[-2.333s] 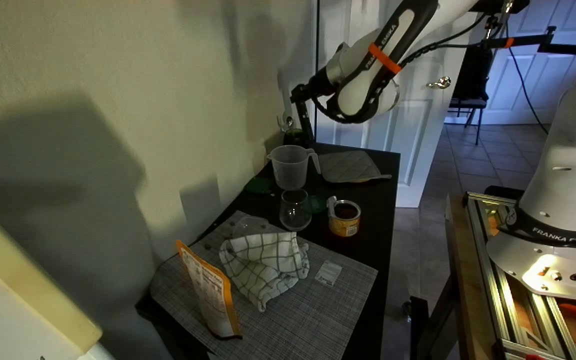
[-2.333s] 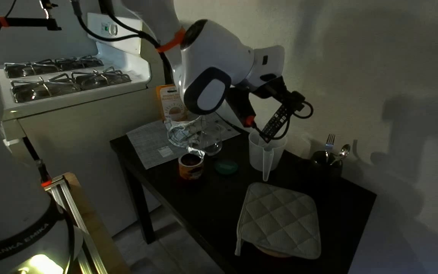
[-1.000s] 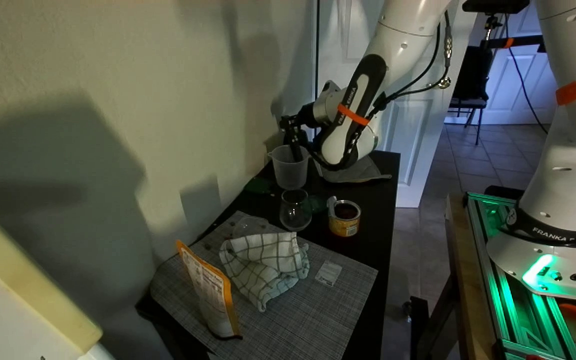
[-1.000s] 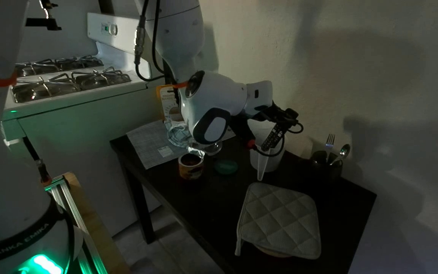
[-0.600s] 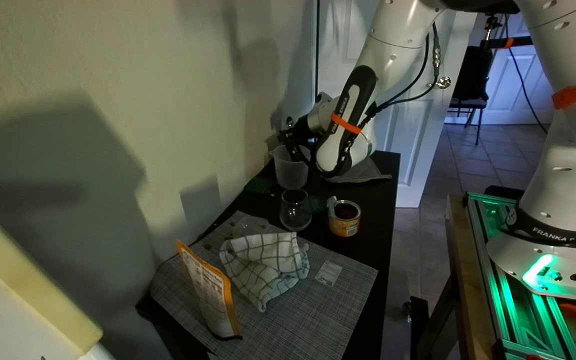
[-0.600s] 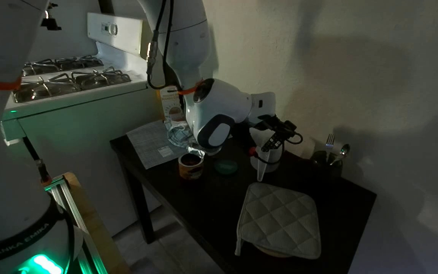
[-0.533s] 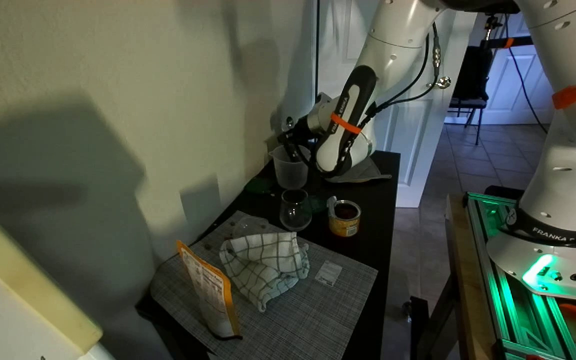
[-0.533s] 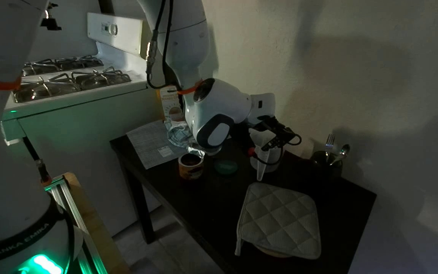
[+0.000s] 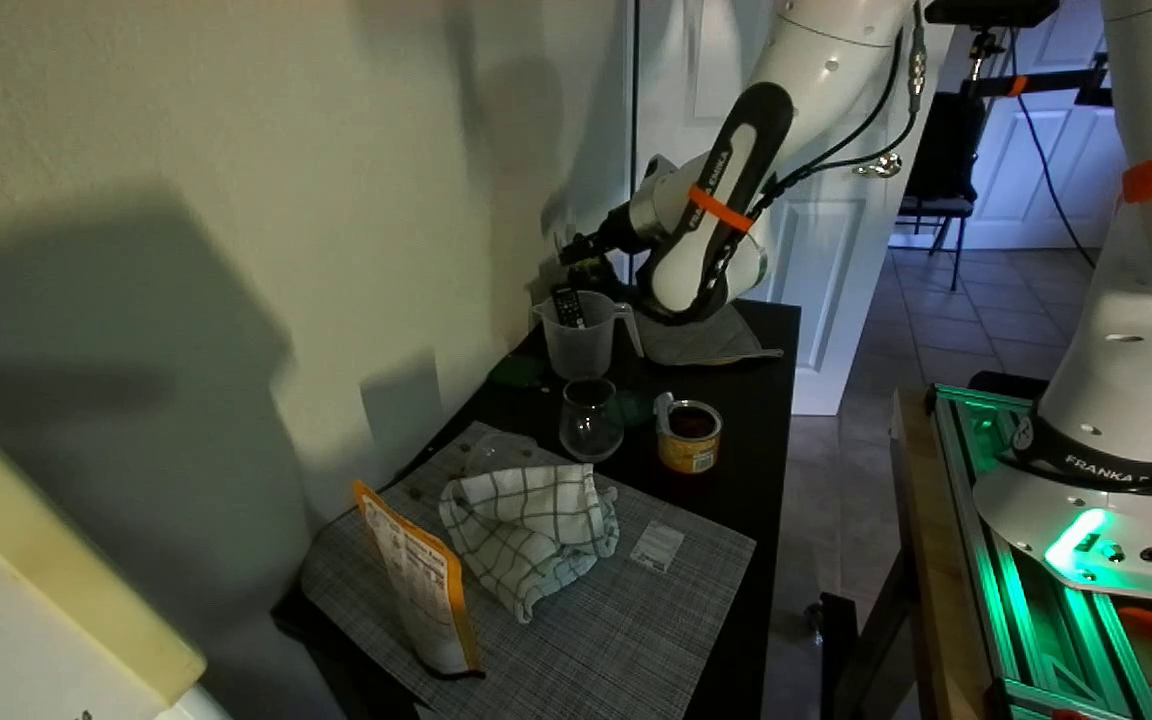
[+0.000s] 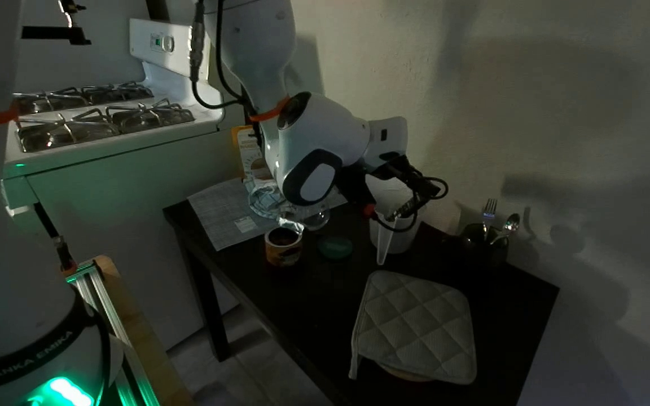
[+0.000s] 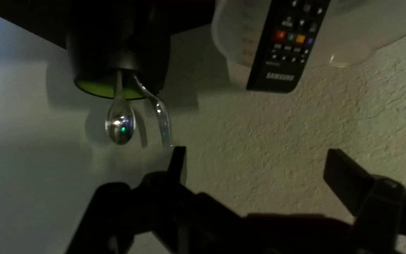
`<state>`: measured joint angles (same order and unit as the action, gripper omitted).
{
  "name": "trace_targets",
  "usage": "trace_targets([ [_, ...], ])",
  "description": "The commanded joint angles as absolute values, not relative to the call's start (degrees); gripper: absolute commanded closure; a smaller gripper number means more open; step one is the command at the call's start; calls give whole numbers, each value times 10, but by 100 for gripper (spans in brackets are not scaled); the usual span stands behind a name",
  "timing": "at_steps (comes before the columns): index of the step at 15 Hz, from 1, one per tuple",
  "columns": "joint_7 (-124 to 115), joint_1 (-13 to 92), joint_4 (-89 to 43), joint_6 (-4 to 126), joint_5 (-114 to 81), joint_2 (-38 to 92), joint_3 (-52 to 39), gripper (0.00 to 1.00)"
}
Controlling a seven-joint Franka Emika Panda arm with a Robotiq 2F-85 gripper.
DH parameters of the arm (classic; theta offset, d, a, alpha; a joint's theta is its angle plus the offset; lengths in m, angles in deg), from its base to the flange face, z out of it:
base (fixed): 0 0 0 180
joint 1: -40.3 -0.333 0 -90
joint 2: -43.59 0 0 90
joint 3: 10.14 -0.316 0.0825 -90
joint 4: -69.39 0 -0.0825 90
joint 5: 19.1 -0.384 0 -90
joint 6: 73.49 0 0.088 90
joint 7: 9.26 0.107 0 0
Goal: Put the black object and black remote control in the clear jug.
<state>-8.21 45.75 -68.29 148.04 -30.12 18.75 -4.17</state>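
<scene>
The black remote control (image 9: 568, 305) leans in the clear jug (image 9: 581, 352), its upper end sticking out above the rim. In the wrist view the remote (image 11: 289, 46) shows its coloured buttons and stands tilted against the translucent jug wall (image 11: 236, 38). My gripper (image 11: 256, 151) is wide open, with only the textured wall behind the gap between its fingers. In an exterior view the gripper (image 9: 579, 250) hovers just above the jug, apart from the remote. The black object is in view.
Beside the jug stands a black cup (image 11: 118, 46) with a spoon (image 11: 120, 121) and a fork (image 10: 489, 210). Nearby are a stemless glass (image 9: 591, 428), an opened can (image 9: 689, 452), a quilted pot holder (image 10: 415, 327) and a checked towel (image 9: 536, 530). The wall rises close behind.
My gripper carried the remote down into the jug, opened and let go of it. It has since risen a little, and the remote stays leaning in the jug.
</scene>
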Motion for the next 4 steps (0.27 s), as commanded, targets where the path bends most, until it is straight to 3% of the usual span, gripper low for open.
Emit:
trace_targets([
  [1, -60, 562, -782, 1362, -168, 332, -95, 0],
  [2, -58, 606, -797, 1342, -126, 363, -133, 0],
  [3, -65, 519, -738, 1388, -191, 281, -61, 0],
  [4, -59, 548, -754, 1371, -156, 311, -78, 0],
])
